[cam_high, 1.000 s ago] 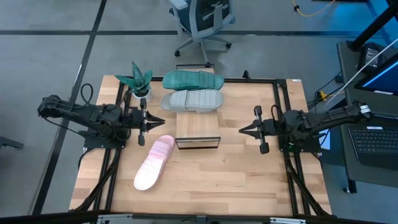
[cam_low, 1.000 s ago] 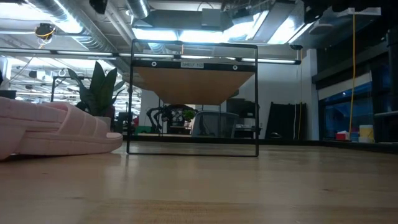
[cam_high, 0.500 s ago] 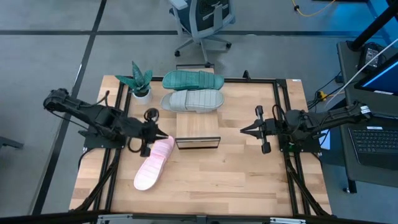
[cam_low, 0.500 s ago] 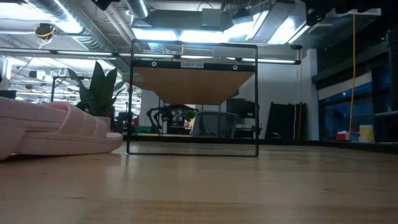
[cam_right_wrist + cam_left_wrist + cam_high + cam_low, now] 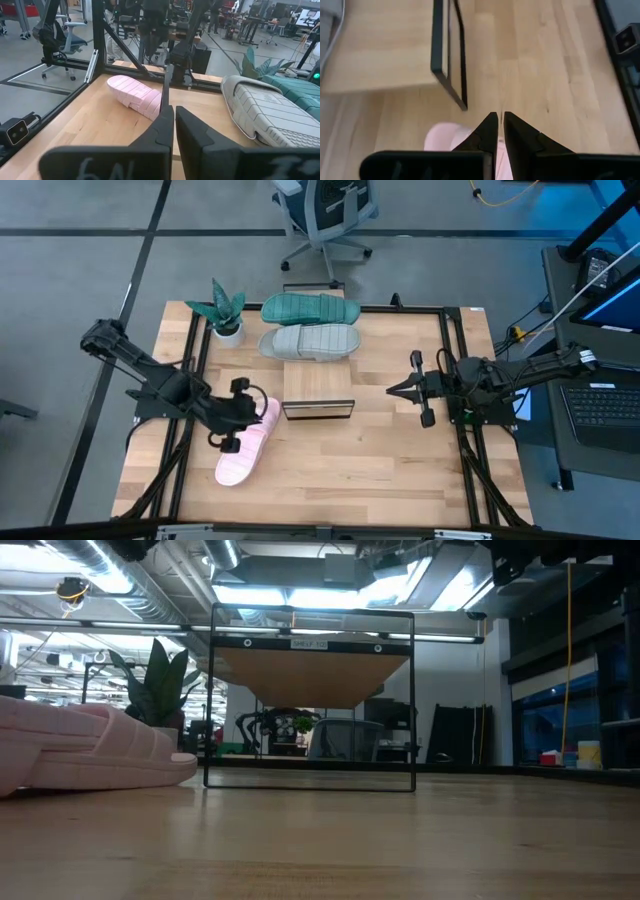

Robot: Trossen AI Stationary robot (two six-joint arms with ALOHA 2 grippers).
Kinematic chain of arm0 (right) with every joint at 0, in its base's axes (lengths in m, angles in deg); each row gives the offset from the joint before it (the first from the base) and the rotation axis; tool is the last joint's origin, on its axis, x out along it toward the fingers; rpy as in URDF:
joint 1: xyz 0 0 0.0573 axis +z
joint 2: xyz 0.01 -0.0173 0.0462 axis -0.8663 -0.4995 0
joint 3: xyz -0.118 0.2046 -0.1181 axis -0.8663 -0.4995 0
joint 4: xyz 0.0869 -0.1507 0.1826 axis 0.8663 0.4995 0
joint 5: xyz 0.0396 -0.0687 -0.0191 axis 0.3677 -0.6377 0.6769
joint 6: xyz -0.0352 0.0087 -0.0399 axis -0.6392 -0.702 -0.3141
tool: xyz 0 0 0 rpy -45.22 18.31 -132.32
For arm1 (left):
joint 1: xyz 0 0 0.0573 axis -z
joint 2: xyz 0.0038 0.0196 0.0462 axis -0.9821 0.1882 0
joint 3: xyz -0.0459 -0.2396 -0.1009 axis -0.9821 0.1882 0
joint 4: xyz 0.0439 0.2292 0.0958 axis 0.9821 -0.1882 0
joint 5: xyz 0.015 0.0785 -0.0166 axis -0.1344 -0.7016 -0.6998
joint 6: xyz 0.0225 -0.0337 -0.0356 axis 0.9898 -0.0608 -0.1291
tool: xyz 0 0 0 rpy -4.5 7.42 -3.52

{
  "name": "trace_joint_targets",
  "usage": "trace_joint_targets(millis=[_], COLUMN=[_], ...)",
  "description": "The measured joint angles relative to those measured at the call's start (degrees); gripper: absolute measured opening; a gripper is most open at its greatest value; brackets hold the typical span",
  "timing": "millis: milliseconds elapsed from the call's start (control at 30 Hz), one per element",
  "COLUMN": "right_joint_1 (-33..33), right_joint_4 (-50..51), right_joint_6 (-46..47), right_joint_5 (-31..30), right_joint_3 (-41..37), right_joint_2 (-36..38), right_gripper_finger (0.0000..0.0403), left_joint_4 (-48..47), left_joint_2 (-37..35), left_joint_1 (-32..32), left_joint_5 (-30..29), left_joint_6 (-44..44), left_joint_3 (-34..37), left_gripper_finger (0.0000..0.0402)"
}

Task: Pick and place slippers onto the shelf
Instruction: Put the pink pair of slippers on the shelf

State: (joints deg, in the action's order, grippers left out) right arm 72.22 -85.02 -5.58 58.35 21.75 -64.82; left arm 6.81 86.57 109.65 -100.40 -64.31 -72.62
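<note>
The pale pink slipper point(image 5: 247, 442) lies sole down on the table, near and left of the shelf point(image 5: 318, 385), and also shows in the low view as the pink slipper point(image 5: 90, 748). The teal slipper point(image 5: 310, 309) and the grey slipper point(image 5: 310, 340) lie side by side on the shelf, soles down. My left gripper point(image 5: 260, 406) hovers shut over the pink slipper's far end point(image 5: 445, 140), fingers slanting down. My right gripper point(image 5: 390, 390) waits shut at the table's right, pointing toward the shelf.
A small potted plant point(image 5: 225, 312) stands at the far left corner beside the teal slipper. A black frame point(image 5: 455, 360) runs along the table's edges. Bare wood lies near the shelf's dark front edge point(image 5: 318, 411) and toward the table's near side.
My left gripper has swung from beside the plant toward the table's near edge, tipping downward until it stands over the pink slipper's far end. The slippers and the shelf have stayed put.
</note>
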Motion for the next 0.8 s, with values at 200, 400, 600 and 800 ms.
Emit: trace_joint_targets(millis=[200,400,600,800], right_joint_1=[0.0,0.0,0.0,0.0], right_joint_4=[0.0,0.0,0.1,0.2], right_joint_6=[0.0,-0.1,0.0,0.9], right_joint_5=[0.0,0.0,0.0,0.0], right_joint_3=[0.0,0.0,0.0,0.0], right_joint_2=[0.0,0.0,0.0,-0.6], right_gripper_finger=[0.0021,0.0021,0.0021,0.0021], left_joint_4=[-2.2,-2.9,-2.7,-1.5], left_joint_2=[3.0,4.5,4.6,4.6], left_joint_1=[-0.1,-0.1,-0.1,-0.2], left_joint_5=[-0.1,-0.7,-1.0,-0.7], left_joint_6=[-3.2,-2.9,-3.1,-3.2], left_joint_3=[0.0,0.0,0.0,0.0], left_gripper_finger=[0.0025,0.0025,0.0025,0.0026])
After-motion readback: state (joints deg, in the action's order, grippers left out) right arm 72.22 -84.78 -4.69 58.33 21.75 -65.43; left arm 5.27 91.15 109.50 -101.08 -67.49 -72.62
